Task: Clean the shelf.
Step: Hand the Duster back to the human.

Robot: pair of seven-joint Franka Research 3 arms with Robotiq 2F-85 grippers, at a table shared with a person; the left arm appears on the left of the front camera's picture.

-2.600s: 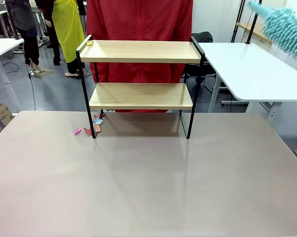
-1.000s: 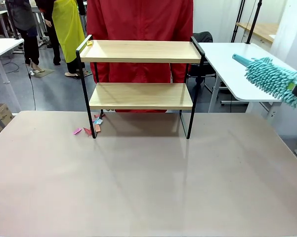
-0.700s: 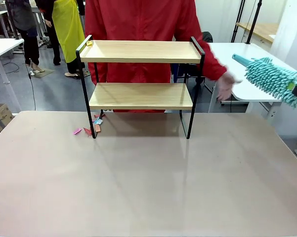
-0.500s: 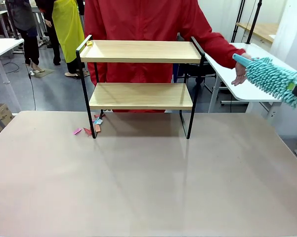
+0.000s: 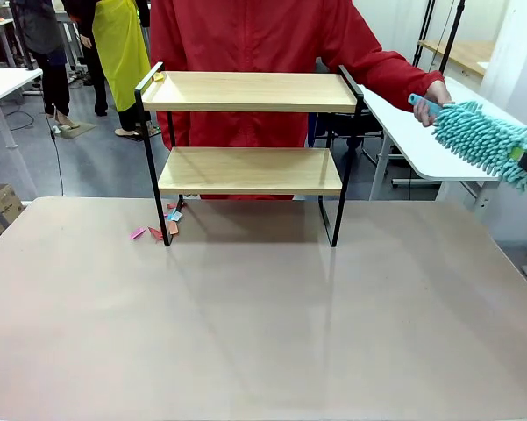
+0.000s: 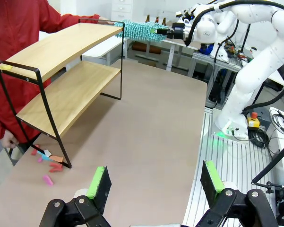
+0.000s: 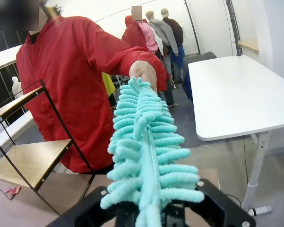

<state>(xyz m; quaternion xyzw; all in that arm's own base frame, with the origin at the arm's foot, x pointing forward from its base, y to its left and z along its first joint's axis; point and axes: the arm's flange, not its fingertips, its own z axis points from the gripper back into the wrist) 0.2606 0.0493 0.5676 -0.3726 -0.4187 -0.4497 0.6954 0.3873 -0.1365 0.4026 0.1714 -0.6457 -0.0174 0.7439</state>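
**Duster held at both ends, off the shelf's right side**

The shelf [image 5: 250, 132], a two-tier rack of light wooden boards in a thin black frame, stands at the far middle of the brown table [image 5: 263, 324], its legs planted on the tabletop. Both boards look bare, apart from a small yellow scrap [image 5: 160, 76] at the left end of the upper board, beside the raised side rail. At the foot of the shelf's left front leg lies a loose cluster of coloured paper bits [image 5: 162, 226], pink, orange and pale blue, on the table.

To the right of the shelf, well clear of its frame and about level with the upper board, a teal chenille duster [image 5: 482, 140] hangs in the air above a white side table [image 5: 438, 132]. The right gripper [image 7: 153, 208] is clamped tight on the duster's near end, the fluffy head running away from the wrist camera. At the far tip, a person's hand [image 5: 434, 96] grips the duster's plain teal end; the person, in a red jacket [image 5: 245, 44], stands directly behind the shelf with that arm stretched out past the shelf's right rail.

The left gripper [image 6: 156, 182] hovers above the table on the near side of the shelf, its green-padded fingers [image 6: 98, 182] spread wide with nothing between them.
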